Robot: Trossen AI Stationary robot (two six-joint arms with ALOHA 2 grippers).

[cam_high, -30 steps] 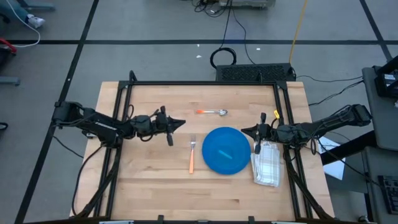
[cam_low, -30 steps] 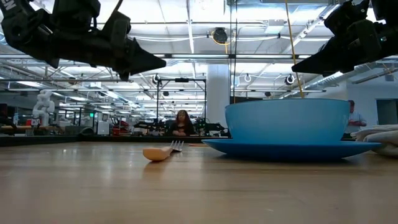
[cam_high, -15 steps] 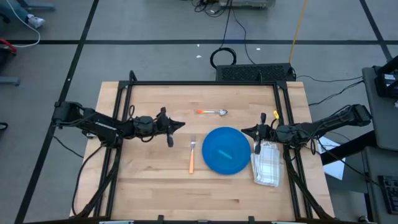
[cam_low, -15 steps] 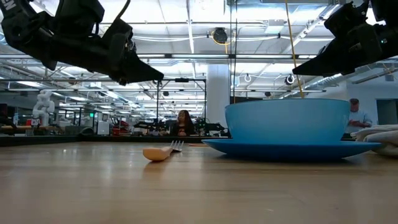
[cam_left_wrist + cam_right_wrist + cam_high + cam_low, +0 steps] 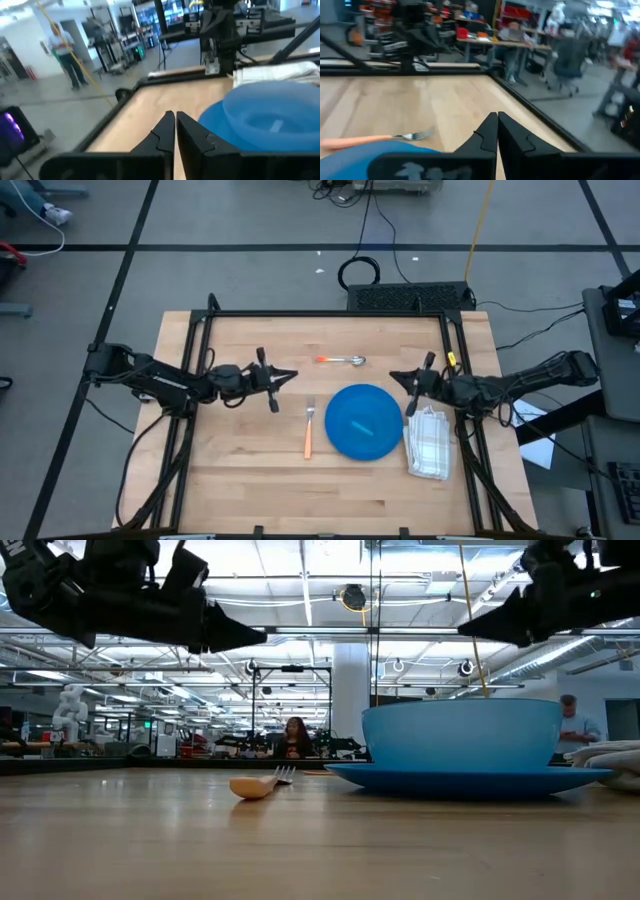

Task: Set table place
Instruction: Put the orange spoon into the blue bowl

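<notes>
Judged the table [image 5: 240,470] (light wooden planks, black frame, filling the frame's centre) heavy and rigid, not for lifting. Judged the blue bowl on its plate [image 5: 363,423], right of centre, smooth and possibly slippery, best taken at the rim. Hovered, fingers pressed together, empty: left gripper [image 5: 290,375] left of centre, right gripper [image 5: 395,376] at the plate's upper right. Found no readable writing, though blurred.

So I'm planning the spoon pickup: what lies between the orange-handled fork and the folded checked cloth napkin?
The round blue plate with its blue bowl sits between the orange-handled fork and the folded checked cloth napkin, on the light wooden table; the high view shows it.
</notes>
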